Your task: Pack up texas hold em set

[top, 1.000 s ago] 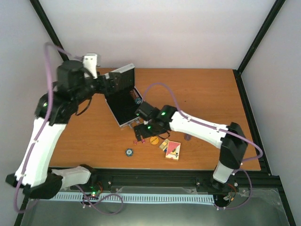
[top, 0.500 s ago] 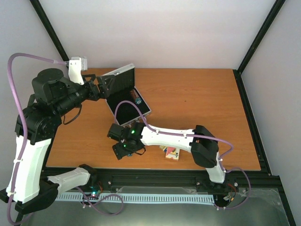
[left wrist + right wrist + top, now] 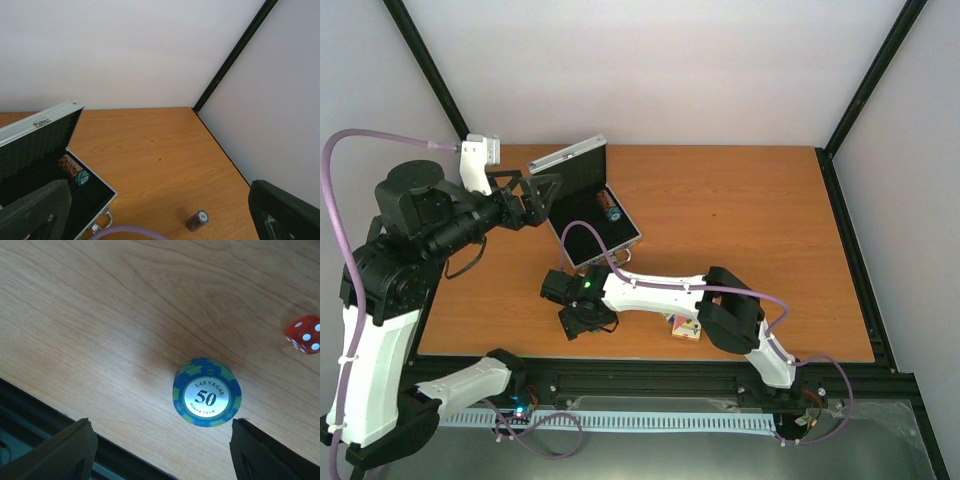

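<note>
Top view: the right gripper (image 3: 582,318) is hanging low over the near-left part of the table (image 3: 750,200), and its wrist is hiding its jaws from here. The left gripper (image 3: 535,193) is hovering wide apart beside the raised lid of the open case (image 3: 582,165), holding nothing. Cards (image 3: 686,328) are lying near the front edge, partly under the right arm.

Left wrist: the case (image 3: 30,130) is showing a silver metal rim and a black, ribbed-looking lining. One chip stack (image 3: 75,171) is lying on its side inside it. A loose stack (image 3: 197,220) is standing upright on the bare wood, well apart from the case.

Right wrist: the blue chip (image 3: 207,398) stack is standing upright on smooth wood grain. It is a thick round stack with a glossy printed centre and a striped edge. The dark fingers (image 3: 65,450) are standing apart on either side of it, neither touching it, with the stack nearer the picture's right finger. A red die (image 3: 305,334) is sitting off to the side.

The step looks like picking up this stack. Such a stack is offering a tall side to grip, but the tips should be reaching the wood and centring across its width before closing. Otherwise it may skid or topple.
</note>
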Motion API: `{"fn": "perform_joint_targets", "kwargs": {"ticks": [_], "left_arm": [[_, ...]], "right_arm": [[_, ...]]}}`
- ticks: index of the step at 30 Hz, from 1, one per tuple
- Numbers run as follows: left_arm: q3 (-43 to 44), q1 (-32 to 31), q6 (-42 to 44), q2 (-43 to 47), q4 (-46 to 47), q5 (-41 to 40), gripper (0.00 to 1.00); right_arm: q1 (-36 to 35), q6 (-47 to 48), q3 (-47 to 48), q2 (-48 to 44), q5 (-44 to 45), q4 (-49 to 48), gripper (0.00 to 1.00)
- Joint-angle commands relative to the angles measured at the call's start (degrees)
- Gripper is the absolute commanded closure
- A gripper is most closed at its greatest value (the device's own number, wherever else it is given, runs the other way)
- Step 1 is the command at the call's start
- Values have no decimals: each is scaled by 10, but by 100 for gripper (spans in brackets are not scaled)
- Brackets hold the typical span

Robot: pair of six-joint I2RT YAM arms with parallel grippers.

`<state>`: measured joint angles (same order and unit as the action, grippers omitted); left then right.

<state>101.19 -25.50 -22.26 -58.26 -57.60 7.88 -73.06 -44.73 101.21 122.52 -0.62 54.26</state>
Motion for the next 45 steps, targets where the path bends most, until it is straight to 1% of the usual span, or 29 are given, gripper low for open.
{"fn": "perform_joint_targets", "kwargs": {"ticks": [1,12,19,25,38,45], "left_arm": [[-5,2,10,14,-16,9,0],[-27,2,16,24,-20,1,0],[-32,2,17,16,-13,2,0],[-39,2,16,13,-8,-1,0],[-56,2,14,9,0,-7,0],[-60,2,12,12,1,-7,0]], "right_arm": [[3,-16,21,18,22,10,26],[19,-11,19,31,33,19,28],[28,-2,12,40,23,14,28],[34,-2,-20,36,8,-6,28],[35,12,-16,57,-20,-15,29],[35,13,-19,63,-12,-8,33]]}}
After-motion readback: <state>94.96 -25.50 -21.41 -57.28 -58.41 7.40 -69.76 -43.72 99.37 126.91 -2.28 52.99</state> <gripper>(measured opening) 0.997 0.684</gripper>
